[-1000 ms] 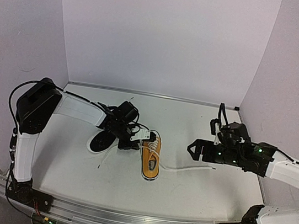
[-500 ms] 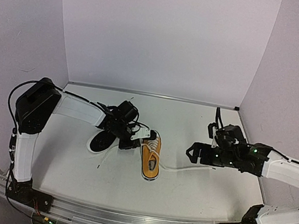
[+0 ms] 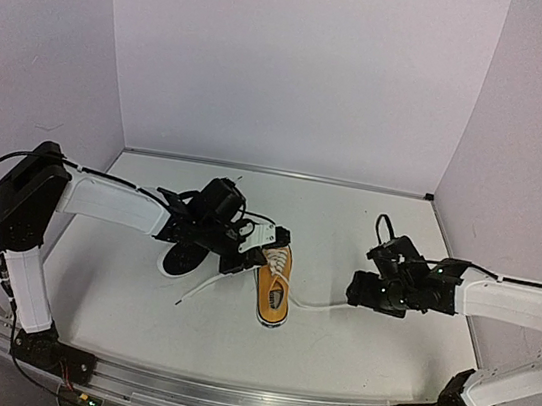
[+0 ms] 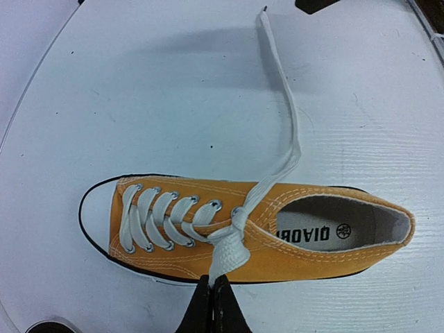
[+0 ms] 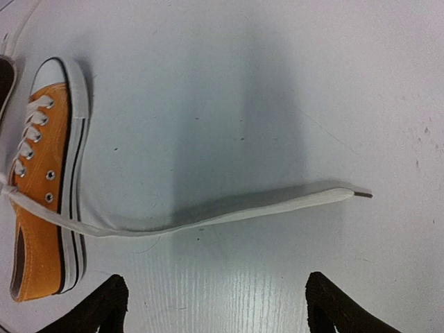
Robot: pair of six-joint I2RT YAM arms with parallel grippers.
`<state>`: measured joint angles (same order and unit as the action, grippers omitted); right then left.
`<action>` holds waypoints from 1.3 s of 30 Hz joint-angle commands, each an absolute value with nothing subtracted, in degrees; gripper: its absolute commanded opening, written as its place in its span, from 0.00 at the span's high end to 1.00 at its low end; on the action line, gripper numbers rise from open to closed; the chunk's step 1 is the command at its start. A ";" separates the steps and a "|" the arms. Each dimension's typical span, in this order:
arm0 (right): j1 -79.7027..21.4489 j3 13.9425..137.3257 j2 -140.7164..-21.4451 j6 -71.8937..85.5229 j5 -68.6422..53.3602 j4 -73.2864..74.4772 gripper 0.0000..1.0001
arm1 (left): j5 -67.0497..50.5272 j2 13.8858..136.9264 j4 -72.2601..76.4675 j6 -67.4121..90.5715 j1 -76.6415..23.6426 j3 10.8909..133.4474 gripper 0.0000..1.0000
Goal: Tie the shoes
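Note:
The orange shoe lies upright mid-table, toe toward the back wall; the left wrist view shows it from above. My left gripper is shut on one white lace right beside the shoe's first knot; in the top view it sits by the laces, toward the shoe's toe end. The other lace lies flat on the table toward my right gripper, which is open and empty just over it, jaws spread wide. The second shoe, black sole showing, lies left of the orange one, partly under my left arm.
The lace's loose end trails on the table near the black-soled shoe. White walls close in the back and both sides. The right arm's cable loops above its wrist.
My right gripper has moved down and left, closer to the free lace on the table. My left arm has swung its elbow out left, its gripper still on the lace by the orange shoe.

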<state>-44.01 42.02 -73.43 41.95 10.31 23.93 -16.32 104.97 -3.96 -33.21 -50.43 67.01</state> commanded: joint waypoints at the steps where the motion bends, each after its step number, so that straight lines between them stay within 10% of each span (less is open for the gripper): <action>1: -43.77 42.38 -77.72 52.14 16.05 27.73 0.21 | -15.81 102.86 -2.03 -33.25 -51.73 66.79 1.00; 31: -38.99 51.52 -101.89 59.55 14.27 23.82 0.31 | -13.13 102.53 -0.60 -41.19 -56.37 65.64 1.00; 39: -38.12 49.86 -101.75 59.93 13.02 22.17 0.65 | -12.88 101.98 -0.72 -41.76 -56.53 65.34 1.00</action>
